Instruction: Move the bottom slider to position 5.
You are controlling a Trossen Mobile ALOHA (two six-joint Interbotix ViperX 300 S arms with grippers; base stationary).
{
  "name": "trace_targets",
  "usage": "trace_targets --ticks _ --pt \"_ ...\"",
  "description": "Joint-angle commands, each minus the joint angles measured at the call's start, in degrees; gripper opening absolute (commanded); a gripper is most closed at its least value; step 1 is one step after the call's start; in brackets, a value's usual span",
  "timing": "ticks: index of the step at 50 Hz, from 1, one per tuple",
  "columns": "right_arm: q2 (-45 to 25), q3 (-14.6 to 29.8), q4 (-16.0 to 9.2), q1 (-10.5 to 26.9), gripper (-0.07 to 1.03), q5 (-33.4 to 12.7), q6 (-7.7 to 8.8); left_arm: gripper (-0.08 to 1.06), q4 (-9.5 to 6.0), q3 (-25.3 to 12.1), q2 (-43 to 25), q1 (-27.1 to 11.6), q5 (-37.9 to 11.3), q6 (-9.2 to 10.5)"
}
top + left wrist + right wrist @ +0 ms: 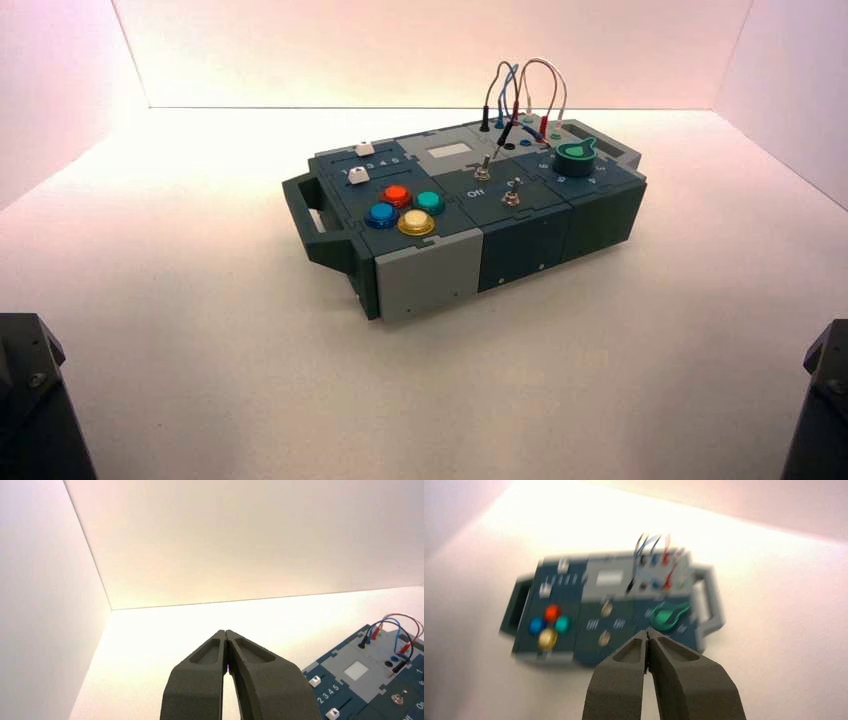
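Note:
The bottom slider (358,175) is a small white knob on the dark teal box's left part, near the handle end. It stands at the low end of the white digit row. Position 5 (397,160) is the last digit of that row, toward the box's middle. The left wrist view shows the knob (333,713) and the digit 5 (342,685). The right wrist view also shows the knob (545,589). My left gripper (226,631) is shut and empty, well short of the box's left. My right gripper (647,630) is shut and empty, in front of the box.
A second white slider knob (364,149) sits just behind the digit row. Red, blue, green and yellow buttons (397,195) lie in front of the sliders. Two toggle switches (482,172), a green knob (574,155) and looped wires (520,95) stand to the right. White walls enclose the table.

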State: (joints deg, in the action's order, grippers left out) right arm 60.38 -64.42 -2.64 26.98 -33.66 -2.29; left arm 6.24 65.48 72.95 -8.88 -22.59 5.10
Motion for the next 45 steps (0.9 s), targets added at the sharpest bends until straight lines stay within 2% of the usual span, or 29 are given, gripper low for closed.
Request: trace_targets --ticks 1,9,15,25,31,45 --pt "-7.82 3.60 -0.44 4.04 -0.02 -0.44 0.00 -0.03 -0.18 -1.05 -1.85 0.09 0.53 0.26" --pt "-13.80 7.29 -1.32 5.98 -0.02 -0.62 0.00 -0.03 -0.88 -2.02 -5.19 -0.35 -1.32 0.18" --pt "-16.52 9.84 -2.55 6.42 -0.02 -1.14 0.09 -0.03 -1.05 -2.90 -8.61 -1.93 -2.81 0.00" --pt "-22.15 14.33 -2.72 8.96 -0.02 -3.34 0.18 -0.03 -1.05 -4.39 -15.64 -5.36 -5.19 -0.18" --pt "-26.28 16.70 -3.08 11.87 -0.02 -3.78 0.18 -0.03 -1.05 -5.36 -18.19 -6.50 -5.89 -0.26" --pt "-37.35 23.29 -4.57 19.78 -0.02 -3.87 0.09 -0.03 -0.88 -4.92 -16.96 -6.50 -5.80 -0.26"
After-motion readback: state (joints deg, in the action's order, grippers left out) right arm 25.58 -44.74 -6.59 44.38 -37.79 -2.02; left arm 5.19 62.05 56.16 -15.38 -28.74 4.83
